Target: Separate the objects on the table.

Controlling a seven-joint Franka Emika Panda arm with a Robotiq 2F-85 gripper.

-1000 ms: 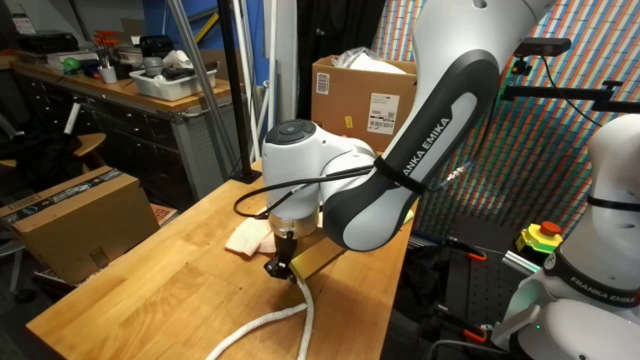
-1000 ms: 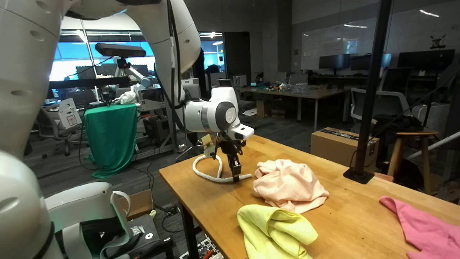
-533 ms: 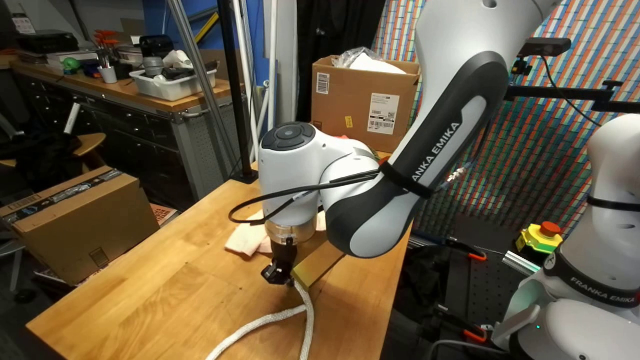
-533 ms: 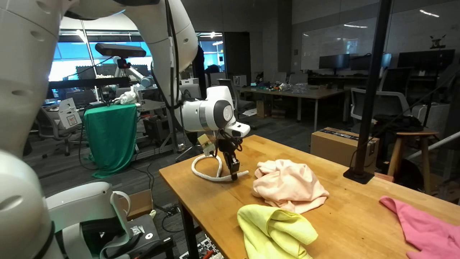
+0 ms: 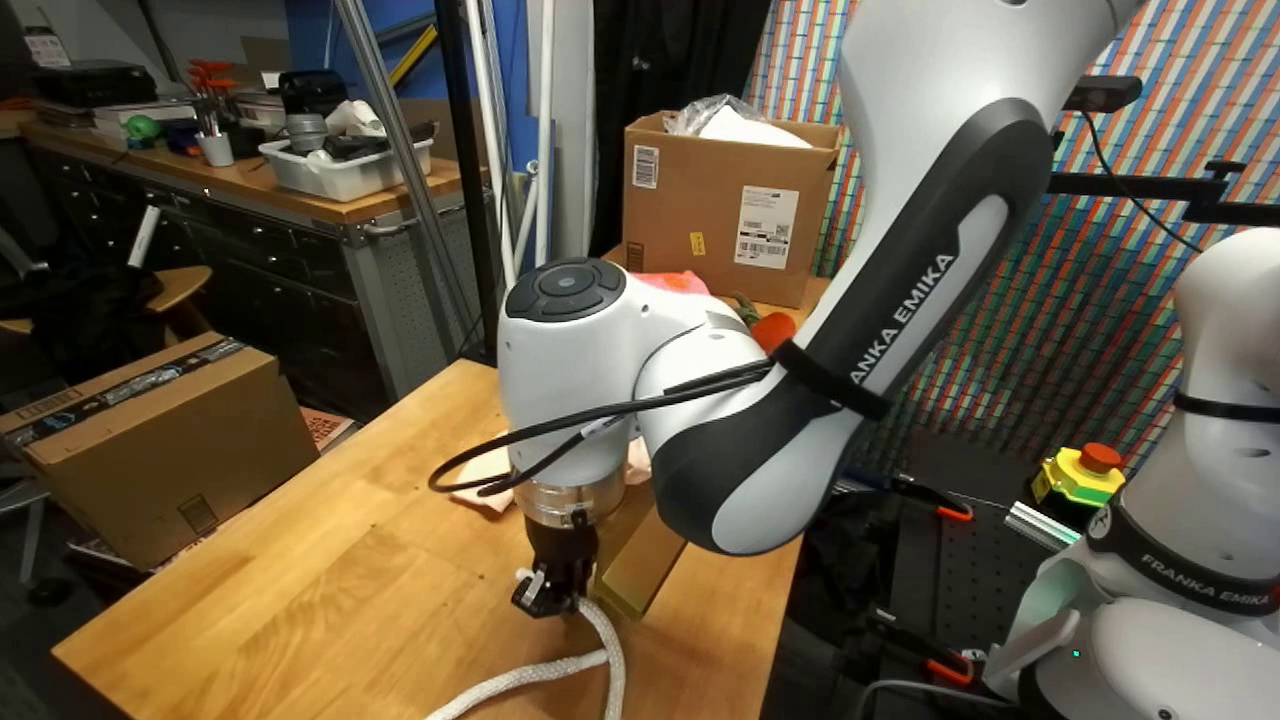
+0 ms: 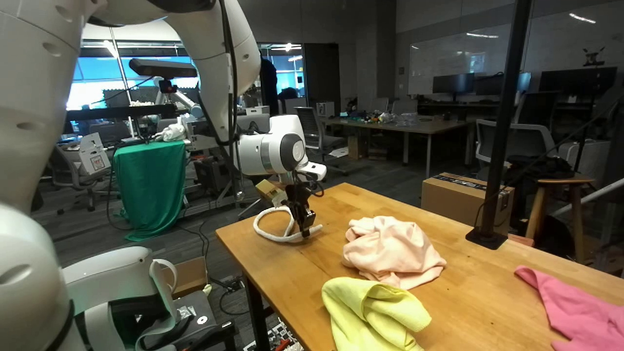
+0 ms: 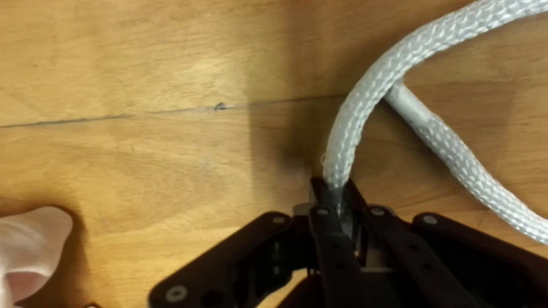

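A white braided rope (image 5: 520, 677) lies in a loop on the wooden table; it shows in an exterior view (image 6: 263, 232) and the wrist view (image 7: 372, 85). My gripper (image 7: 336, 192) is shut on the rope near one end, low over the table. In both exterior views the gripper (image 5: 560, 603) (image 6: 305, 233) points down, and a short rope end sticks out past the fingers. A peach cloth (image 6: 392, 253) lies crumpled beside the rope, apart from it; its edge shows in the wrist view (image 7: 32, 248). A yellow cloth (image 6: 373, 314) and a pink cloth (image 6: 580, 312) lie further along the table.
A black post (image 6: 497, 146) stands on the table's edge. A large cardboard box (image 5: 720, 200) stands at the table's far end, with an orange-red object (image 5: 772, 330) in front of it, partly hidden by the arm. A yellowish block (image 5: 645, 565) sits on the wrist beside the gripper.
My gripper has moved away from the peach cloth, pulling the rope along. The gap between rope end and peach cloth has widened. The cloths have not moved.
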